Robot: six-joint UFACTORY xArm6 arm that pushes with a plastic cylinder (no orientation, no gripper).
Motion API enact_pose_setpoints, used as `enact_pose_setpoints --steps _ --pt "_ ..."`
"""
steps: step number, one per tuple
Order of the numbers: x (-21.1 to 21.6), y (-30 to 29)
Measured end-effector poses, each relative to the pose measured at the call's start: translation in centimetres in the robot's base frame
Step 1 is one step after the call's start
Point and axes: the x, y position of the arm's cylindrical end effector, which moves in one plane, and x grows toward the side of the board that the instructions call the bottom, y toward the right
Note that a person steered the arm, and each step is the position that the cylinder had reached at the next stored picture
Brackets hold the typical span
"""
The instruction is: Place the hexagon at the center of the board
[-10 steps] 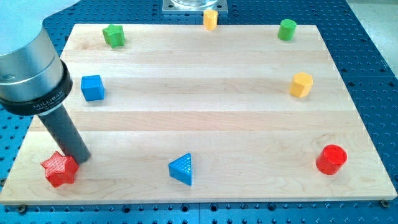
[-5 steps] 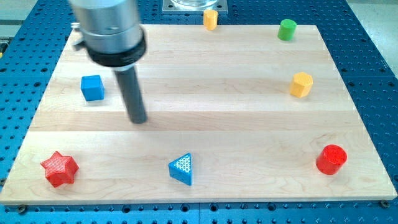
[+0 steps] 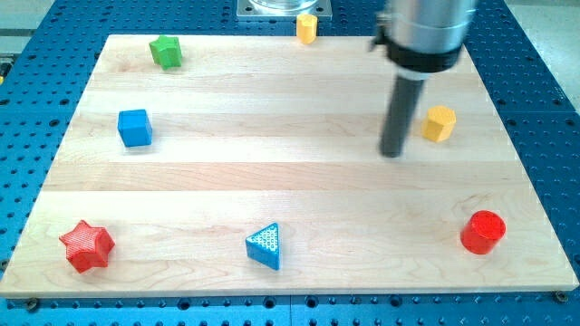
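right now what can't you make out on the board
- Green cylinder: not visible in the camera view; the arm covers the top-right spot.
- Yellow block at the view's top: shape too small to tell.
- My tip: whether it touches the yellow hexagon looks unlikely, a gap shows.

A robotics lab: a wooden board (image 3: 272,181) lies on a blue perforated bench (image 3: 544,109) with a grid of mounting holes, a metal base plate (image 3: 272,9) at the view's top.
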Motion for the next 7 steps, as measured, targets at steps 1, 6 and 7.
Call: enact_pose_setpoints --steps 1,6,7 --pt "0.0 6.2" --pt "-0.7 -12.2" --pt "-4.3 -7.5"
